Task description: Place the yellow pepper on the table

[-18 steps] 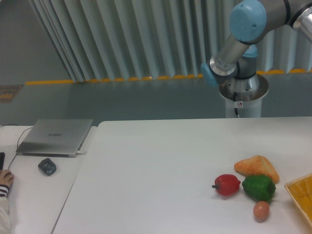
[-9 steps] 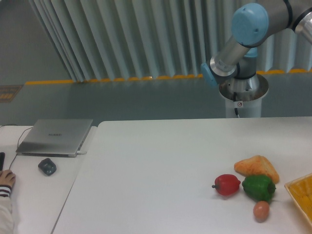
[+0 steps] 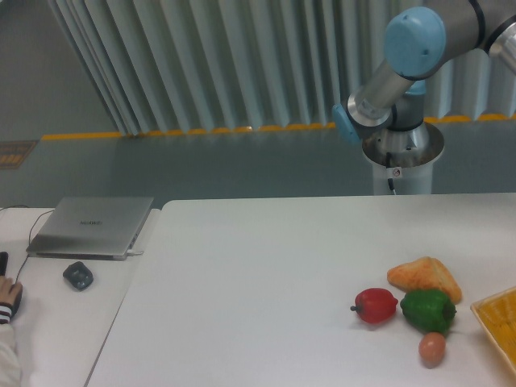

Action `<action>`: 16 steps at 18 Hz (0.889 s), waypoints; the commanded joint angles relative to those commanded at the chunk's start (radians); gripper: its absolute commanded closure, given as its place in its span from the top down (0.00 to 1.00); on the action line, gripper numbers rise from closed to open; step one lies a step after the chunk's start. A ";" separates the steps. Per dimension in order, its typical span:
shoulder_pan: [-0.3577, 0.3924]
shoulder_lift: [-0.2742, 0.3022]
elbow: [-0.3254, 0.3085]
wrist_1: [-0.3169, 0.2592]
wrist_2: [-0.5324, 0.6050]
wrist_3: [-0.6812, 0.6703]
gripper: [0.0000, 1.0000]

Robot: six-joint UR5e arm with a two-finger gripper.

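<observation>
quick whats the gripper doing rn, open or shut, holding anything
Gripper: out of frame, so its state cannot be told. Only the arm's base and upper links show, behind the table.

The arm (image 3: 403,56) bends at top right; fingers out of frame.

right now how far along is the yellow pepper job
Nothing looks done: no yellow pepper shows on the table, only the red pepper, green pepper, bread and egg. The gripper is out of frame, so what it holds is unknown. Placing remains; the tray is cut off.
</observation>
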 joint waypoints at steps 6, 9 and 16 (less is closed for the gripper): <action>0.000 0.005 -0.009 -0.002 0.002 -0.002 0.68; 0.000 0.005 -0.011 -0.002 0.002 -0.011 0.59; -0.003 0.012 -0.018 -0.009 0.003 -0.014 0.43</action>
